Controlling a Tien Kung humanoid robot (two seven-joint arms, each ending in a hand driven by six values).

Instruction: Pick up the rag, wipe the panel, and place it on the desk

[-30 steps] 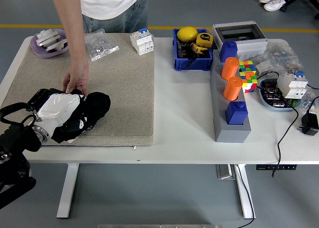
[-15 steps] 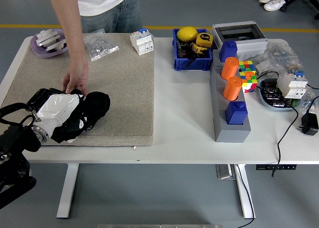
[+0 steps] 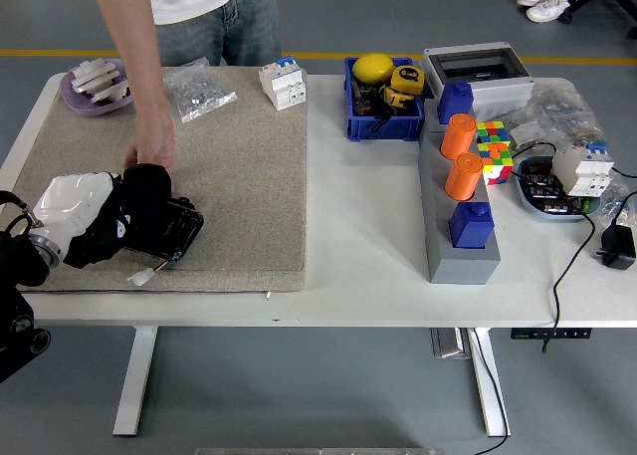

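My left hand (image 3: 105, 221), white-backed with black fingers, lies on the beige felt panel (image 3: 239, 166) near its front left corner. Its fingers are curled on a flat black object against them; black fingers and black object are hard to tell apart. A small white plug on wires sticks out below the object. A person stands at the far side, and the person's hand (image 3: 149, 148) reaches down and touches the top of the object. My right arm is out of view.
On the panel's far edge are a purple dish (image 3: 97, 87) of parts, a clear bag of screws (image 3: 199, 90) and a white breaker block (image 3: 283, 83). To the right stand a blue bin (image 3: 383, 102), a grey rack with orange cylinders (image 3: 461, 191), a cube puzzle (image 3: 495, 148) and cables.
My left hand has moved left and turned slightly on the panel, and the black object has moved left with it. The person's hand stays on the object.
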